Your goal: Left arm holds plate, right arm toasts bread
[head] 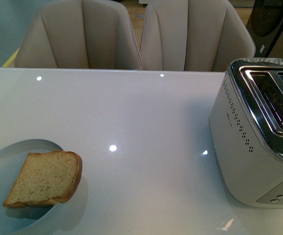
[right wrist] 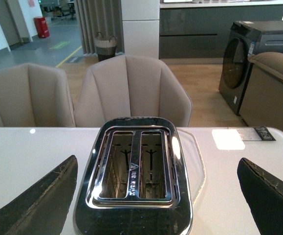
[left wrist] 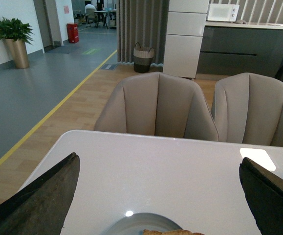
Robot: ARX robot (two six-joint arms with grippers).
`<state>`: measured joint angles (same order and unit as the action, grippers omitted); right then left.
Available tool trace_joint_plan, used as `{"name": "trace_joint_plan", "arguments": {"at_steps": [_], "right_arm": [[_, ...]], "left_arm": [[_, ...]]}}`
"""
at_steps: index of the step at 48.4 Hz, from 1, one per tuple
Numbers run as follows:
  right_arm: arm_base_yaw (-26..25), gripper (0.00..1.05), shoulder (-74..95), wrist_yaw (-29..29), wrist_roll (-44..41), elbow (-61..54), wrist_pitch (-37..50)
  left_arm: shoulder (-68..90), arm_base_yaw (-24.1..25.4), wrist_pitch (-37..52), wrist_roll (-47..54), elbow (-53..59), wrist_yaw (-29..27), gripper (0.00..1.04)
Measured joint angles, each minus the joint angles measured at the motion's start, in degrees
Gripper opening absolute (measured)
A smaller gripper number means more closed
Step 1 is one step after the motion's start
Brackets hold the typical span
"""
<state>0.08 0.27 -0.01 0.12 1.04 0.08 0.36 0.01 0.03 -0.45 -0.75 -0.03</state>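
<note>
Left claw [left wrist: 158, 161]: jaws apart, near plate [head: 14, 147] lower left | should clasp rim clear of bread [head: 46, 178] | right claw [right wrist: 157, 160]: apart, facing toaster [head: 249, 147].

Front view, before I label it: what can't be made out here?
All in the front view:
Plate: left and near edges cut off by the frame; bread covers part.
Toaster: right side cut off by the frame; buttons too small to read.

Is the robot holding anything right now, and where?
Nothing. Both the left pincer and the right pincer gape open and empty; the bread lies on the plate.
</note>
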Motion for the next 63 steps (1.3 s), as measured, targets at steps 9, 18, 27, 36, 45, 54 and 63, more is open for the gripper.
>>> {"name": "trace_joint_plan", "arguments": {"at_steps": [9,18,27,36,45,54,63], "right_arm": [[0.0,0.96,0.0,0.0,0.0,0.0,0.0],[0.0,0.96,0.0,0.0,0.0,0.0,0.0],[0.0,0.96,0.0,0.0,0.0,0.0,0.0],[0.0,0.96,0.0,0.1,0.0,0.0,0.0],[0.0,0.96,0.0,0.1,0.0,0.0,0.0],[0.0,0.96,0.0,0.1,0.0,0.0,0.0],[0.0,0.96,0.0,0.1,0.0,0.0,0.0]], "left_arm": [[0.0,0.0,0.0,0.0,0.0,0.0,0.98],[0.0,0.0,0.0,0.0,0.0,0.0,0.98],[1.5,1.5,-4.2,-3.6,-1.3,6.1,0.98],[12.6,2.1,-7.5,-24.9,-4.4,16.6,0.98],[31.1,5.9,10.1,-23.3,-6.4,19.5,0.98],[62.0,12.5,30.9,-12.3,-13.3,21.6,0.98],[80.9,18.4,39.5,-3.7,-17.2,25.8,0.98]]}}
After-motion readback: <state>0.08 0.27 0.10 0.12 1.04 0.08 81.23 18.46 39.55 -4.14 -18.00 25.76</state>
